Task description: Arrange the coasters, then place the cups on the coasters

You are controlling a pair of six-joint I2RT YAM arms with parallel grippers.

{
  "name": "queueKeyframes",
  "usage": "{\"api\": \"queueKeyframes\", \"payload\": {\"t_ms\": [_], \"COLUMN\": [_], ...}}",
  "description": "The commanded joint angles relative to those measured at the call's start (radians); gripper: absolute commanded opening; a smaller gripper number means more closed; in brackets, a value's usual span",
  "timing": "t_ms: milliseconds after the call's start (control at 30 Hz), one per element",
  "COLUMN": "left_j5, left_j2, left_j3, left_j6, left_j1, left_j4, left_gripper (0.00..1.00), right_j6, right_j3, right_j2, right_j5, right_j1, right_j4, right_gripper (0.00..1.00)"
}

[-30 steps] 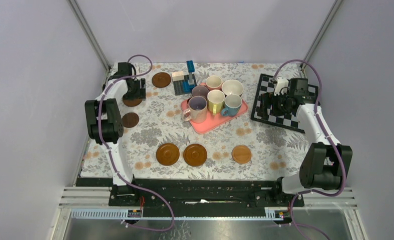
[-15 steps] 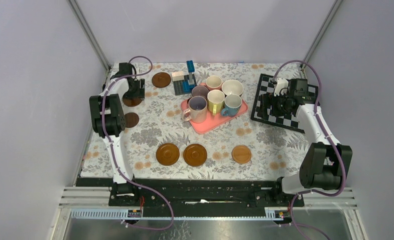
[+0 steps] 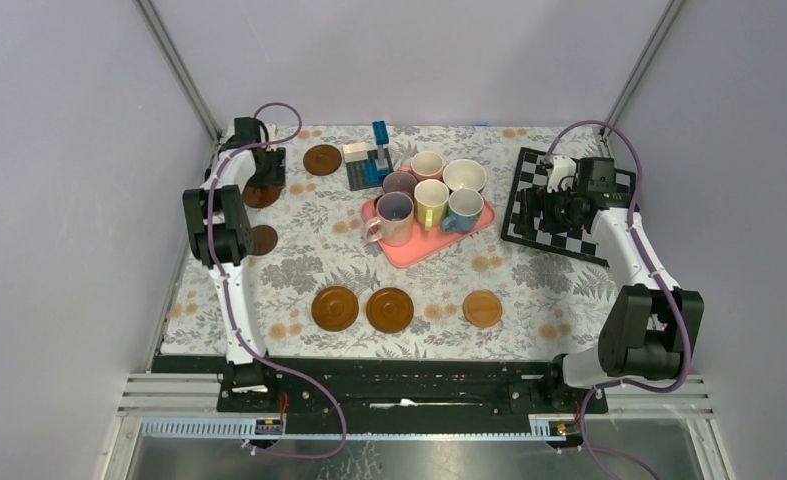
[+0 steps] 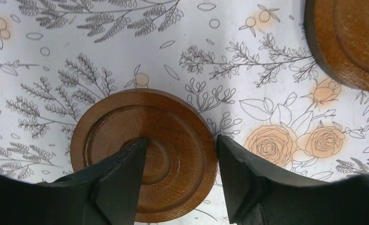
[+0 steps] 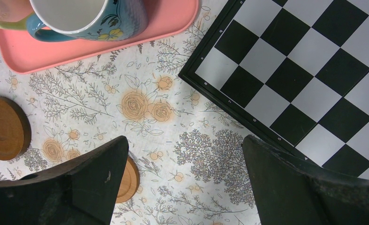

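Note:
My left gripper (image 3: 266,178) hangs at the far left over a dark brown coaster (image 4: 145,154). Its jaws are open. One finger is above the disc's centre and the other stands at its right rim (image 4: 180,138). A second coaster (image 4: 351,42) lies close by. Other coasters lie at the left edge (image 3: 262,240) and in a row near the front (image 3: 335,308), (image 3: 390,310), (image 3: 482,308). Several cups, such as the yellow one (image 3: 431,200) and the light blue one (image 5: 93,18), stand on the pink tray (image 3: 424,248). My right gripper (image 5: 184,140) is open and empty beside the chessboard.
A black-and-white chessboard (image 3: 569,245) lies at the right under the right arm. A stack of grey and blue blocks (image 3: 369,160) stands behind the tray. The cage's post and wall run close along the left edge.
The left arm has reached farther back, its elbow rising, and its gripper now covers less of the far-left coaster. The right arm has not moved.

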Motion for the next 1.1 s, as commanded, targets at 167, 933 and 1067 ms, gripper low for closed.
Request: {"api": "queueKeyframes", "payload": {"t_ms": [167, 933, 1067], "left_j5": [0.103, 0.076, 0.060], "left_j2": [0.069, 0.037, 0.070], "left_j3": [0.139, 0.282, 0.288], "left_j6": [0.010, -0.039, -0.054], "left_j1": [-0.008, -0.117, -0.122], "left_j4": [-0.010, 0.084, 0.124], "left_gripper": [0.61, 0.74, 0.75], "right_j6": [-0.018, -0.015, -0.015], "right_j3": [-0.005, -0.004, 0.000], "right_j2": [0.004, 0.008, 0.010], "right_j5": [0.015, 0.002, -0.004], "right_j1": [-0.003, -0.003, -0.003], "right_j4": [0.014, 0.008, 0.006], "right_gripper": [0.98, 0.98, 0.98]}}
